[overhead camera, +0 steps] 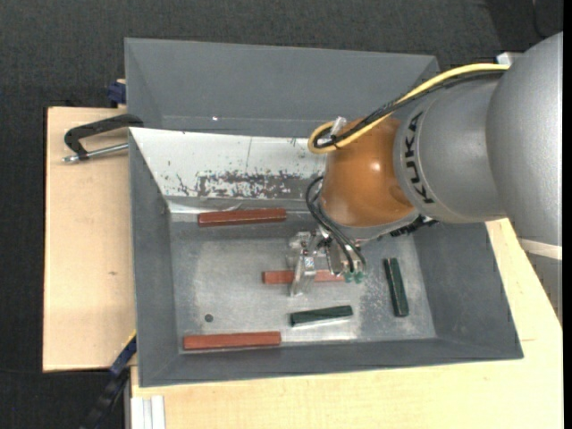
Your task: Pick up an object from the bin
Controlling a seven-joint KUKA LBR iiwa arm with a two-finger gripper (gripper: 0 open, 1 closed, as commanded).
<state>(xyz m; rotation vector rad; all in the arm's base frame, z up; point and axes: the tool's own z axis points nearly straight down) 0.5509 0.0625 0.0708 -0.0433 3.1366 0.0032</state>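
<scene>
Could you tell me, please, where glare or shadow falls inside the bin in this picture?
Camera view: a bright glare band lies across the bin's back wall, above the long red-brown bar; the floor near the gripper shows no such glare.

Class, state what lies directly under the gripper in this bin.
A small red-brown bar lies flat on the floor beneath the gripper. Its left end shows; its middle is covered by the gripper.

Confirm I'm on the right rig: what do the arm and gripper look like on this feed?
The arm is a thick, rounded grey tube with black KUKA lettering on its side. Its wrist carries a glossy, dome-like orange cover. A yellow cable runs along the arm to the cover's top, and thin black cables loop beside it. The gripper is small, silvery metal.
</scene>
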